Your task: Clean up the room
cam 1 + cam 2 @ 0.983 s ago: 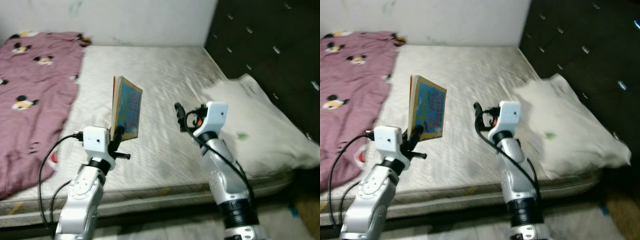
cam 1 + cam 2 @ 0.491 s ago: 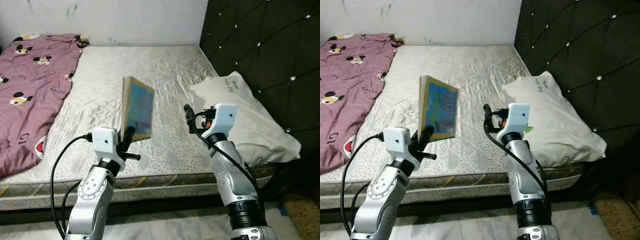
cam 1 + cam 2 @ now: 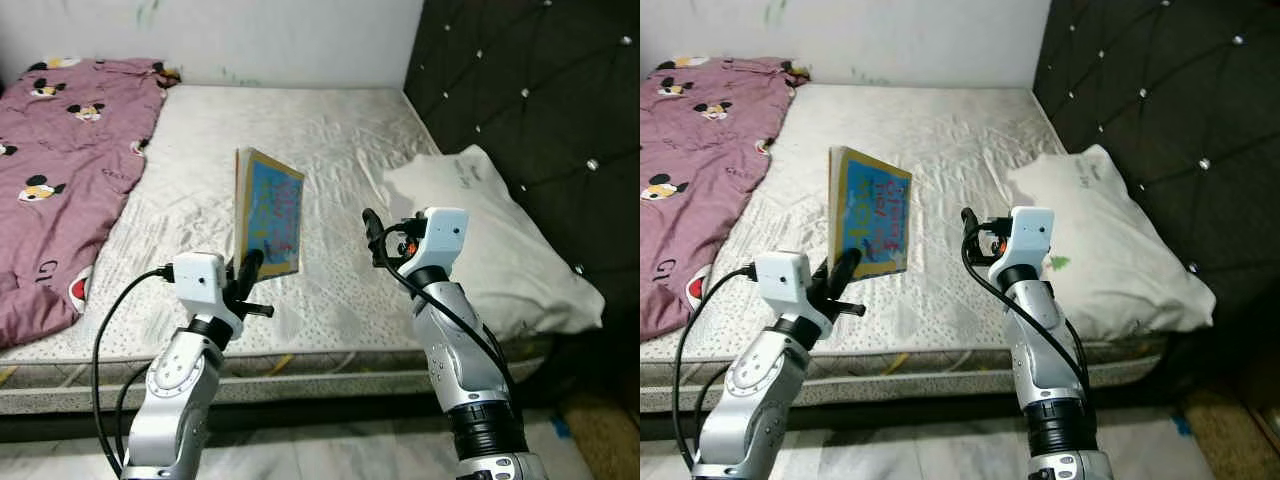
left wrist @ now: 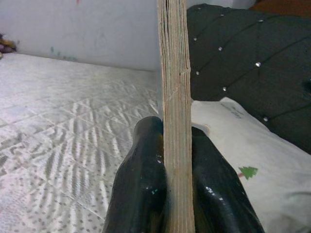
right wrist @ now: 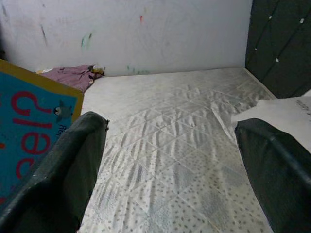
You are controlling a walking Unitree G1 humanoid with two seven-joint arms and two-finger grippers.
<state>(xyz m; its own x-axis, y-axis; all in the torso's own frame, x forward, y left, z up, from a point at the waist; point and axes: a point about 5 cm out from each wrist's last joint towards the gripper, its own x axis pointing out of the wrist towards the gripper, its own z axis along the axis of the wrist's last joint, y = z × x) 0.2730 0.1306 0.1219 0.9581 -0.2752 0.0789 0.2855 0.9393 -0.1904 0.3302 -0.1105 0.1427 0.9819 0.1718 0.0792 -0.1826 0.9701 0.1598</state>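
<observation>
L tool (image 3: 247, 268) clamps thin flat glossy-cover book (image 3: 270, 215) upright.

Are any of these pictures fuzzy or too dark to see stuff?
Eye views: bright and mostly sharp, with the book clear and small shiny glints on the dark headboard. Left wrist view: the book's edge is sharp, the black fingers shine, and the mattress behind is soft. Right wrist view: the near fingers look blurry.

Pillow (image 3: 500, 235) lies right on the mattress (image 3: 320, 140) (blanket (image 3: 60, 160) left).
</observation>
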